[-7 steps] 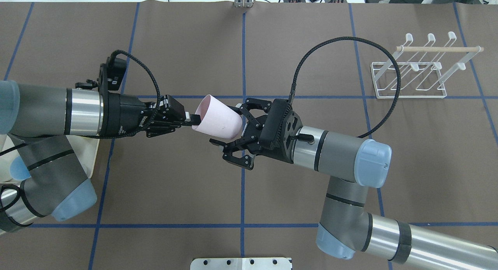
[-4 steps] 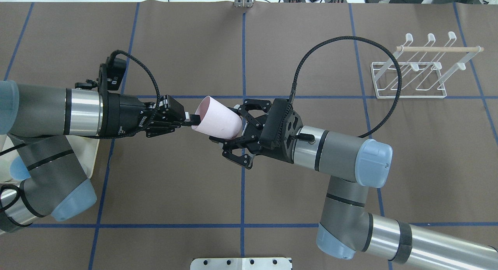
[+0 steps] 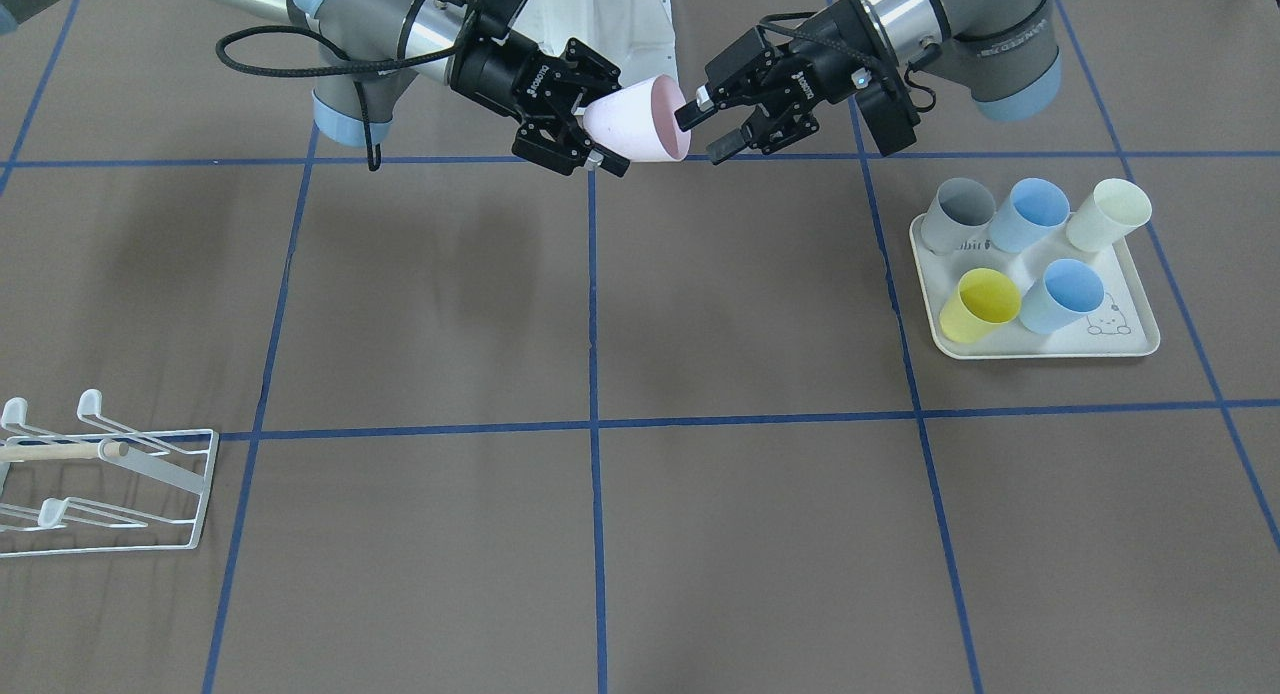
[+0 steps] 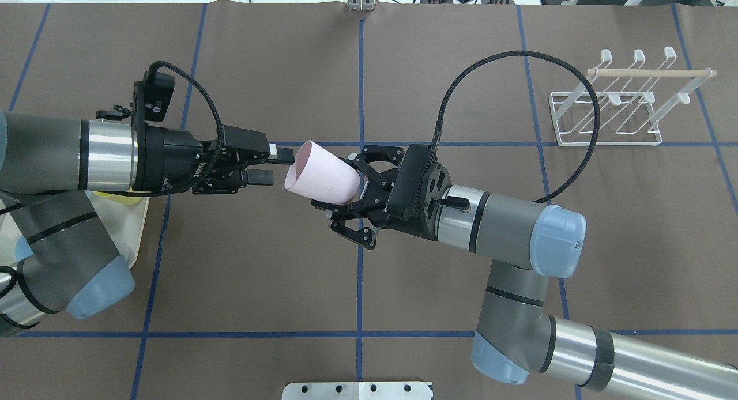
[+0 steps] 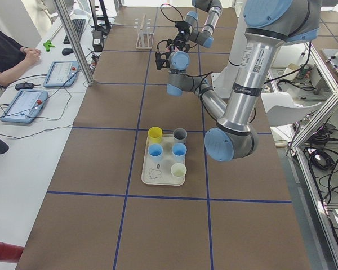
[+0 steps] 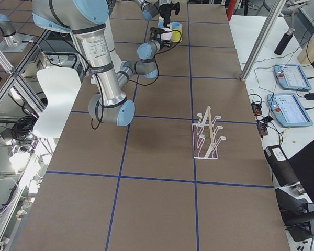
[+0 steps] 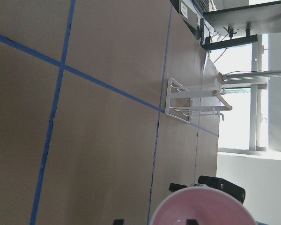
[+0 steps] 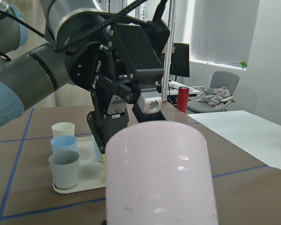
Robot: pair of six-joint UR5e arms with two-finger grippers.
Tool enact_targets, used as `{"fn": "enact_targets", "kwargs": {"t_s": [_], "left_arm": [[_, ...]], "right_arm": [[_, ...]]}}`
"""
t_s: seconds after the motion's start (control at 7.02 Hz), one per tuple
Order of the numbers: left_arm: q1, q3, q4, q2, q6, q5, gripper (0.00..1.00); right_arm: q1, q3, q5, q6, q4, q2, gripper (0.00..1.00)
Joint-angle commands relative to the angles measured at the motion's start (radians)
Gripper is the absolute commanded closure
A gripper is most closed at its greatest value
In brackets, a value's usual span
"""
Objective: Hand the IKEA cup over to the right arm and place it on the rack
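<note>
I see the pink IKEA cup [image 4: 320, 178] held over the middle of the tabletop [image 4: 259, 273], mouth toward 9 o'clock; right end effector [image 4: 346, 185] clamped on its base; left end effector [image 4: 275, 165] spread apart beside the rim; ROBOTIQ lettering [image 3: 535, 82] on both; white rack [image 4: 605, 109] at 2 o'clock.

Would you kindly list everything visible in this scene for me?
pink cup: one, pink, in mid-air between the grippers
tray: one, cream, on the table at the robot's left
tray cups: five, grey, two blue, cream, yellow, on the tray
rack: one, white wire with a wooden dowel, at the robot's right, empty
table: one, brown, blue tape grid
person: one, dark top, seated at a side table
left gripper: black, open, beside the cup's rim
right gripper: black, shut on the pink cup
</note>
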Motion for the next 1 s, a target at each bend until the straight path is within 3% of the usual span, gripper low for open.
{"fn": "enact_targets", "kwargs": {"t_s": [0.0, 0.28, 0.43, 0.85], "left_arm": [[-0.083, -0.011, 0.078, 0.017, 0.093, -0.066, 0.00], [-0.160, -0.079, 0.325, 0.017, 0.312, -0.114, 0.00], [-0.209, -0.127, 0.460, 0.016, 0.394, -0.126, 0.00], [-0.359, -0.227, 0.899, 0.017, 0.862, -0.116, 0.00]], "right_arm": [[0.038, 0.043, 0.002, -0.006, -0.112, -0.007, 0.58], [0.130, 0.211, 0.054, -0.052, -0.527, -0.004, 0.60], [0.157, 0.247, 0.052, -0.127, -0.659, -0.003, 0.60], [0.323, 0.248, 0.039, -0.372, -1.000, 0.005, 0.62]]}}
